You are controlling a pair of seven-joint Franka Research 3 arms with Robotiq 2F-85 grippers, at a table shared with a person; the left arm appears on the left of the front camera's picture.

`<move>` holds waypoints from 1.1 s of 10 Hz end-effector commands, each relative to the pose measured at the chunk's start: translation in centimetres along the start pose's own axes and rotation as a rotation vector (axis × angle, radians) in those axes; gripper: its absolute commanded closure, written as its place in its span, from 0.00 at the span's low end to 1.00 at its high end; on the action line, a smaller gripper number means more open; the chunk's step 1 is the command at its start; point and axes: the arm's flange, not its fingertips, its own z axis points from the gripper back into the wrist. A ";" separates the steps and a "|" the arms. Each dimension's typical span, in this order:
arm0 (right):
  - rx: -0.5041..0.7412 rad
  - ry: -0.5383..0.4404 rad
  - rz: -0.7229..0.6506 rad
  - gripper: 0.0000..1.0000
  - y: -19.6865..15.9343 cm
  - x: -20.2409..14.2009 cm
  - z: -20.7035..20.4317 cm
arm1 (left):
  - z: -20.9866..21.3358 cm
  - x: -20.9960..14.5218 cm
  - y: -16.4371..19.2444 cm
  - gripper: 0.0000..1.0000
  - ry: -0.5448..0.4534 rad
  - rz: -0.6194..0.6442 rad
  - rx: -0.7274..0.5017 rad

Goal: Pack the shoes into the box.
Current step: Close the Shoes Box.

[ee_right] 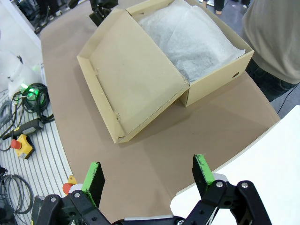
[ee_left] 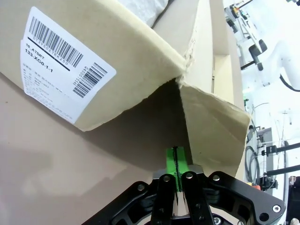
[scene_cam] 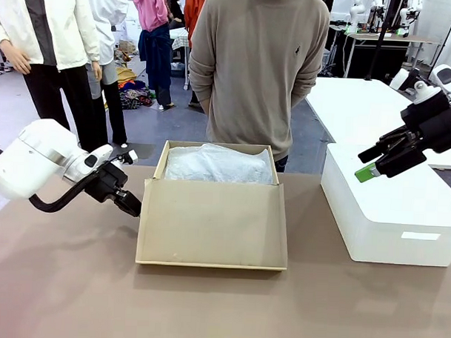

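Box [scene_cam: 162, 161] sits in the middle of the table [scene_cam: 58, 282], open, with its hinged lid [scene_cam: 212, 222] folded down toward the robot's side and sloping to the tabletop. White tissue [scene_cam: 218, 165] covers the inside; what lies under the paper cannot be told. A person [scene_cam: 259, 66] stands just behind the box at the far edge, arms drawn back. A white box [scene_cam: 387, 212] stands on the table to the right, apart from the cardboard one.

The left gripper [scene_cam: 129, 204] is low at the lid's left edge, near the corner where lid meets box. Its jaws are pressed together with nothing between them. In the left wrist view the green pads [ee_left: 176, 161] meet flat and point at that corner, just short of the cardboard. There the box wall carries a white barcode label [ee_left: 61, 61].

The right gripper [scene_cam: 366, 163] hangs in the air above the white box, well apart from the cardboard box. Its jaws are spread wide and hold nothing. The right wrist view looks between its green-tipped fingers [ee_right: 93, 176] down at the lid and the tissue.
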 end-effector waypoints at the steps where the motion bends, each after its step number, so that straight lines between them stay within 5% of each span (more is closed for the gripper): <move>1: 0.012 -0.031 0.021 0.00 -0.3 0.0 -0.1 | 0.2 0.2 0.1 1.00 -0.039 0.002 -0.054; 11: 0.012 -0.031 0.021 0.00 -0.3 0.0 -0.1 | -0.2 1.7 0.1 1.00 -0.219 0.057 -0.231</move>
